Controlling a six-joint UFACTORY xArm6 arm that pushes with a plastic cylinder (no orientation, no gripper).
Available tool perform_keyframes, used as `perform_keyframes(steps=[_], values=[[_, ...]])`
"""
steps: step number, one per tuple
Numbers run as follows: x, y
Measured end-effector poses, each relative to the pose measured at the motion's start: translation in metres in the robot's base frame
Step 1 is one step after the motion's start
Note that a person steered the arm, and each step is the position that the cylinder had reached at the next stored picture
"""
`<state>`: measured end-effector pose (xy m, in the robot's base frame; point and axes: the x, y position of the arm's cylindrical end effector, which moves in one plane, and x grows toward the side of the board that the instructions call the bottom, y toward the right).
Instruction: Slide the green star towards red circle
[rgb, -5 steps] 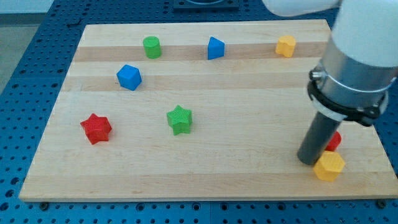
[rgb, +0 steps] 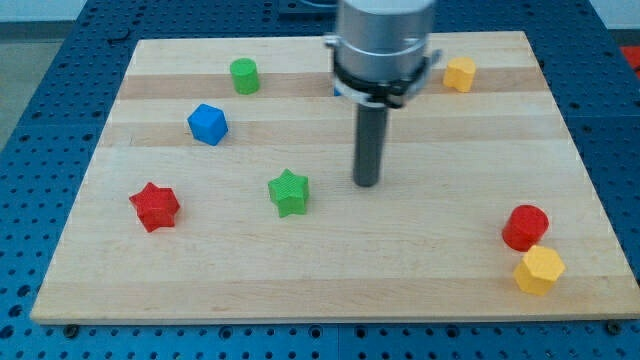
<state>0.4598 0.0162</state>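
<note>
Now that my tip (rgb: 367, 184) has swung from beside the red circle (rgb: 525, 227) to just right of the green star (rgb: 289, 192), you see it jawless, touching nothing, on the wrong side for pushing rightward.

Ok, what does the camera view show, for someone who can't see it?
My tip rests on a wooden board, just right of the green star. The red circle sits far right, touching a yellow block.
</note>
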Motion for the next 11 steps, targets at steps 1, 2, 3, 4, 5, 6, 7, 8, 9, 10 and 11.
perform_keyframes(steps=[1,2,3,4,5,6,7,8,9,10,11], values=[[-0.001,-0.065],[0.021,-0.124],[0.051,-0.124],[0.057,-0.109],[0.058,-0.106],[0.064,-0.056],[0.066,0.002],[0.066,0.019],[0.066,-0.022],[0.072,-0.047],[0.081,-0.017]])
